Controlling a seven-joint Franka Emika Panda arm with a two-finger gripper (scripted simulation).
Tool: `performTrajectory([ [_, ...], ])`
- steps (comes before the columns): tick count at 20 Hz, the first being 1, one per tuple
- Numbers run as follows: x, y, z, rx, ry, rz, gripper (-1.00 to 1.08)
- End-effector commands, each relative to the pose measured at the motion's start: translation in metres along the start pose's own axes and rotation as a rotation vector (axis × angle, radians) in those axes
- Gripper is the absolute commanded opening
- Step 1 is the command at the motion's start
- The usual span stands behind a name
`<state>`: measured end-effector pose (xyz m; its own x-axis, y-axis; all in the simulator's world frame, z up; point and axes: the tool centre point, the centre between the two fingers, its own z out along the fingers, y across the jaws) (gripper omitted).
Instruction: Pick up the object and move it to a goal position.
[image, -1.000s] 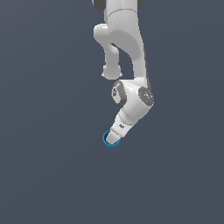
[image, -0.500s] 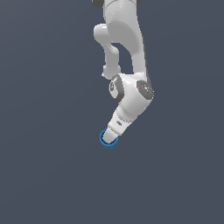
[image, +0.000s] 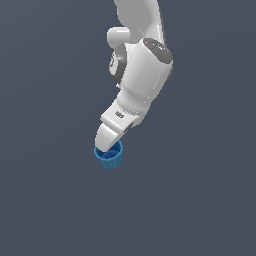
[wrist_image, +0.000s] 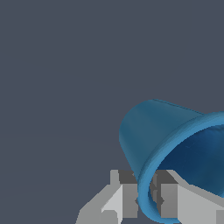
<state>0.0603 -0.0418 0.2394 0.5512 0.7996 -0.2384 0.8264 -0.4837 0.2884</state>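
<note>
The small bright blue ribbed cup (image: 111, 159) hangs at the tip of my gripper (image: 106, 146), below the white arm in the exterior view. In the wrist view the cup (wrist_image: 144, 131) lies tilted, with its hollow inside showing. My gripper (wrist_image: 147, 199) is shut on the cup's rim: one finger (wrist_image: 127, 197) is outside the wall and the other is inside. Whether the cup touches the floor cannot be told.
A plain dark grey surface (image: 50, 200) fills the surroundings in both views. The white arm (image: 142, 75) reaches down from above in the exterior view. No other objects or goal marker show.
The arm and the held cup have shifted toward the exterior view's left, and the wrist has swung so the arm looks larger. The grip on the cup is unchanged.
</note>
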Motion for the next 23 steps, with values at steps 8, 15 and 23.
performTrajectory([
  [8, -0.068, 0.092, -0.131, -0.13, 0.076, 0.063, -1.0],
  [15, -0.1, 0.125, -0.186, -0.183, 0.108, 0.089, -1.0],
  [23, -0.11, 0.136, -0.202, -0.198, 0.118, 0.098, -1.0],
])
